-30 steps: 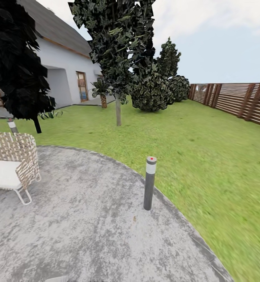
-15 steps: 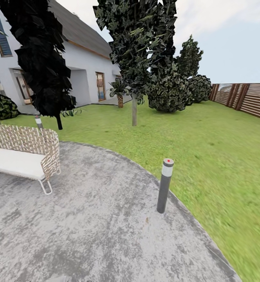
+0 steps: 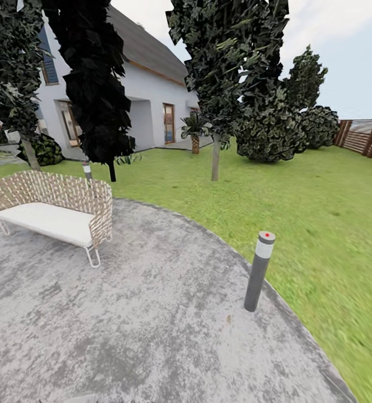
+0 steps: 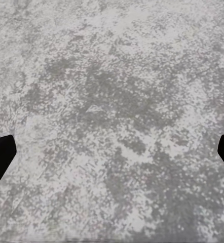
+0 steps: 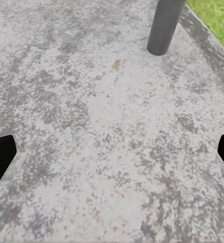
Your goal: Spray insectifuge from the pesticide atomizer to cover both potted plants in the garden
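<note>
You are standing on the round grey patio [image 3: 124,313] in the garden. Green lawn [image 3: 298,207] lies past its curved edge. A tall grey bollard lamp [image 3: 258,271] with a white band and a red dot on top stands at the patio's edge, near the grass. Off to your left is a woven bench [image 3: 54,207] with a white seat, sitting on the patio. Behind it are dark trees [image 3: 93,84], a white house [image 3: 147,95] and big leafy bushes [image 3: 273,131]. A bit of brown slatted fence [image 3: 368,136] shows far off on the right.

Your left gripper [image 4: 112,157] hangs over bare grey paving, with its two dark fingertips [image 4: 0,154] spread wide apart and nothing between them. Your right gripper [image 5: 112,157] is spread wide too, and it holds nothing. The base of the bollard lamp [image 5: 164,26] stands ahead of it on the paving.

The spray bottle and the two little potted plants are somewhere else in the garden.
</note>
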Tool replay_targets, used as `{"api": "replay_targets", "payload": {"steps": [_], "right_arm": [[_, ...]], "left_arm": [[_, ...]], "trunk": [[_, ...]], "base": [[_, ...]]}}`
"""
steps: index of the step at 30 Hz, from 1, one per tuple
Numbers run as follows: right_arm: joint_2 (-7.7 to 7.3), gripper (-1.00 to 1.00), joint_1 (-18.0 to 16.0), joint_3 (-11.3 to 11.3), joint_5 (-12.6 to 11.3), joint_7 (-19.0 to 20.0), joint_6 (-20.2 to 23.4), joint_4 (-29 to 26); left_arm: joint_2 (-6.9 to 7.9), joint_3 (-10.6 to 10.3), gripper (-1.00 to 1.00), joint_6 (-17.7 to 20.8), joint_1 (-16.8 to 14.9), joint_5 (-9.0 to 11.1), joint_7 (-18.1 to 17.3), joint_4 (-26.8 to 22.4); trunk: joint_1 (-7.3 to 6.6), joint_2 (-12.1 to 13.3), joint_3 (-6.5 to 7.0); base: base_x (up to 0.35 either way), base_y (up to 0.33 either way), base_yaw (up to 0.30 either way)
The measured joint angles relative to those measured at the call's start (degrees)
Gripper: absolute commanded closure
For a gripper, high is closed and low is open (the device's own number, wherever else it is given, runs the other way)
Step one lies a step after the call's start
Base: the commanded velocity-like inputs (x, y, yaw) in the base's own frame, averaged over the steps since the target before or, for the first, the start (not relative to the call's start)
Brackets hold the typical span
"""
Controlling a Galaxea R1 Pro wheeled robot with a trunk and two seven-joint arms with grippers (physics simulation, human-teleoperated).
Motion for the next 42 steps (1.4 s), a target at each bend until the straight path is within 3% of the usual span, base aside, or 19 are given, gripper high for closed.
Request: {"api": "replay_targets", "payload": {"steps": [42], "right_arm": [[0.00,-1.00,0.04,0.00,0.02,0.09,0.00,-0.18]], "left_arm": [[-0.03,0.00,-1.00,-0.18,0.00,-0.05,0.01,0.00]], "trunk": [[0.00,0.00,0.00]], "base": [[0.000,0.000,0.279]]}}
